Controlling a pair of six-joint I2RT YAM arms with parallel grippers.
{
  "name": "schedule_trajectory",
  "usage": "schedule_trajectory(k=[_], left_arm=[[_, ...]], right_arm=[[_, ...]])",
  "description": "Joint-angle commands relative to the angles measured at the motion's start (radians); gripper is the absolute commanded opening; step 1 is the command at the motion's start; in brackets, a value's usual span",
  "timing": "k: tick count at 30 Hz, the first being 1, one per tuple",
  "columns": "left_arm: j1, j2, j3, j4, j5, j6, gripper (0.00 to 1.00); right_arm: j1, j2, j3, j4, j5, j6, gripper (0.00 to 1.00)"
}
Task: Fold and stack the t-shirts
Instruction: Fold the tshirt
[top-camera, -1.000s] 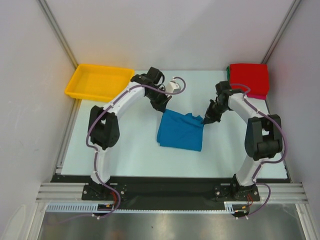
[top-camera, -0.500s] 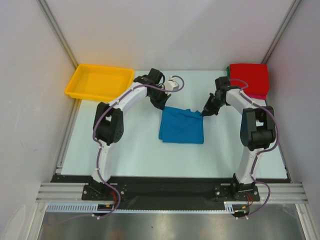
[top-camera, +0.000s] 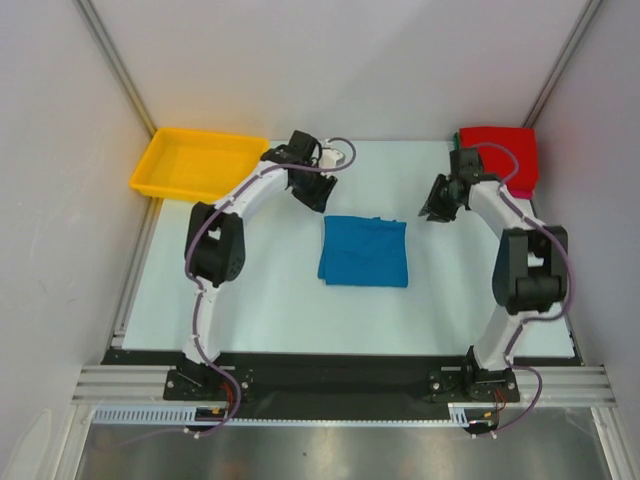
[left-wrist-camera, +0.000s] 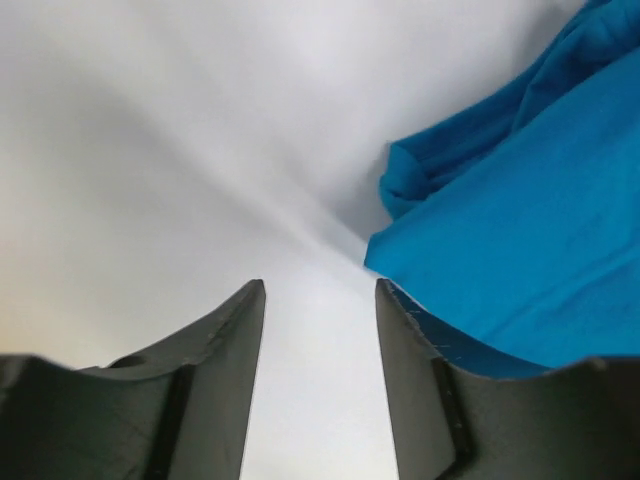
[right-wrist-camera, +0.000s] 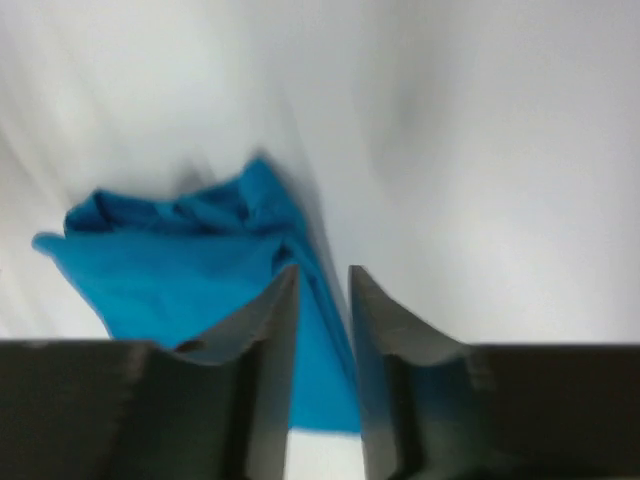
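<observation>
I'm holding my left claw (top-camera: 312, 196) and right claw (top-camera: 431, 213) partly open, gripping nothing, beside the folded blue shirt (top-camera: 364, 253) lying mid-table (top-camera: 250, 300); red shirt (top-camera: 498, 154) sitting far-right.

The pale table (top-camera: 260, 300) has a blue t-shirt (top-camera: 364, 252) lying folded flat in the middle. A yellow tray (top-camera: 150, 165) sits at its far left corner. A folded red t-shirt (top-camera: 498, 155) sits at the far right corner.
</observation>
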Motion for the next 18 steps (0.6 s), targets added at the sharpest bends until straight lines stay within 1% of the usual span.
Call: schedule_trajectory(k=[1, 2, 3, 4, 5, 6, 8, 9, 12, 13, 14, 18], left_arm=[[0.014, -0.204, -0.059, 0.043, 0.050, -0.070, 0.51], [-0.011, -0.275, -0.135, 0.088, 0.084, -0.062, 0.51], [-0.023, -0.303, -0.169, 0.106, 0.133, -0.050, 0.51], [-0.051, -0.317, -0.197, 0.116, 0.199, -0.047, 0.52], [-0.063, -0.312, -0.226, 0.126, 0.224, -0.048, 0.50], [-0.075, -0.299, -0.231, 0.124, 0.243, -0.044, 0.48], [-0.098, -0.257, -0.225, 0.120, 0.250, -0.053, 0.41], [-0.101, -0.213, -0.214, 0.115, 0.253, -0.074, 0.39], [-0.102, -0.154, -0.159, 0.112, 0.252, -0.091, 0.38], [-0.102, -0.121, -0.148, 0.119, 0.246, -0.091, 0.38], [-0.102, -0.107, -0.125, 0.130, 0.238, -0.088, 0.38], [-0.097, -0.015, -0.038, 0.130, 0.179, -0.099, 0.38]], right_arm=[[0.059, -0.245, -0.151, 0.037, 0.032, -0.063, 0.28], [0.102, -0.306, -0.235, 0.086, 0.017, -0.043, 0.21], [0.119, -0.331, -0.269, 0.120, -0.006, -0.031, 0.12], [0.133, -0.343, -0.300, 0.157, -0.070, -0.012, 0.08], [0.144, -0.345, -0.329, 0.219, -0.095, 0.039, 0.06], [0.150, -0.316, -0.357, 0.246, -0.118, 0.060, 0.03], [0.153, -0.256, -0.346, 0.270, -0.135, 0.090, 0.00], [0.153, -0.195, -0.314, 0.280, -0.141, 0.100, 0.00], [0.147, -0.104, -0.242, 0.289, -0.157, 0.083, 0.00], [0.142, -0.049, -0.189, 0.287, -0.155, 0.077, 0.00], [0.139, -0.028, -0.158, 0.277, -0.148, 0.074, 0.00], [0.124, 0.081, -0.049, 0.275, -0.141, 0.072, 0.00]])
